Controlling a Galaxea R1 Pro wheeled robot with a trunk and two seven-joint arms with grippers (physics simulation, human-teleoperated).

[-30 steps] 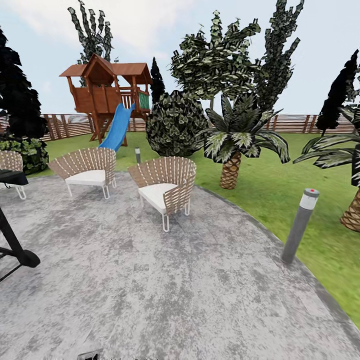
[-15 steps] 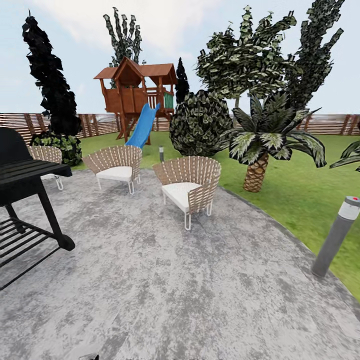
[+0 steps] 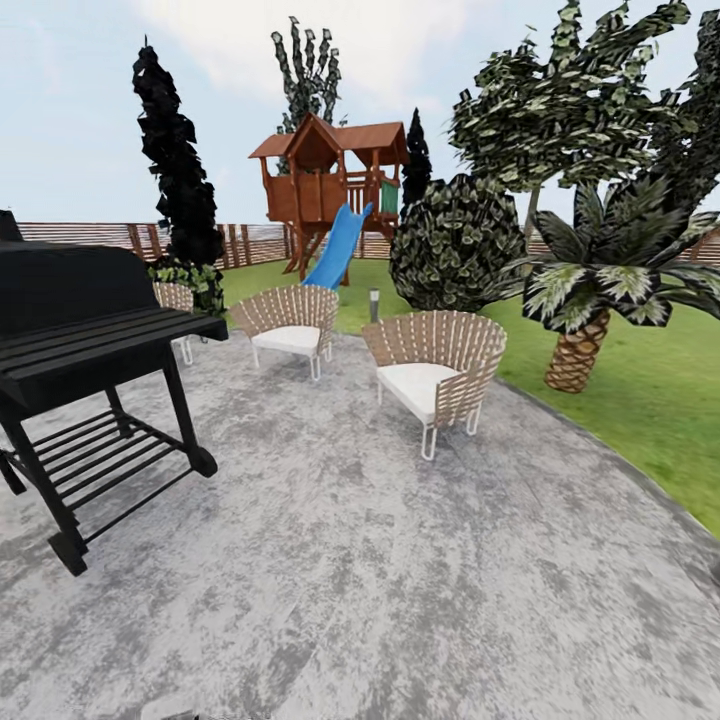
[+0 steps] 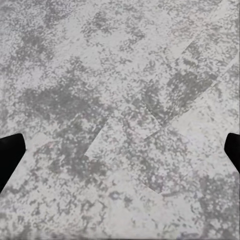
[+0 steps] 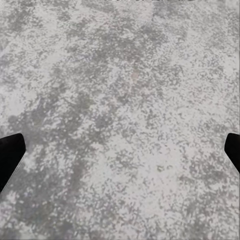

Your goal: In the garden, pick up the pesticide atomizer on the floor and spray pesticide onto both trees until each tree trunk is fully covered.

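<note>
Paving (image 4: 120, 100) lies under both grippers, left gripper (image 4: 120, 150) and right gripper (image 5: 120, 150) each spread wide and holding nothing; ahead, past the grill (image 3: 90, 330) and chairs (image 3: 435, 365), the garden (image 3: 640, 380) lawn stretches away.

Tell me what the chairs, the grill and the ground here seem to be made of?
The chairs look like woven tan wicker on thin white metal legs, with white cushions; the slatted weave shows on the backs. The grill seems matte black metal, with bar shelves and a thin frame. The ground looks like mottled grey stone or concrete, rough and unpolished; which one is unclear.
</note>
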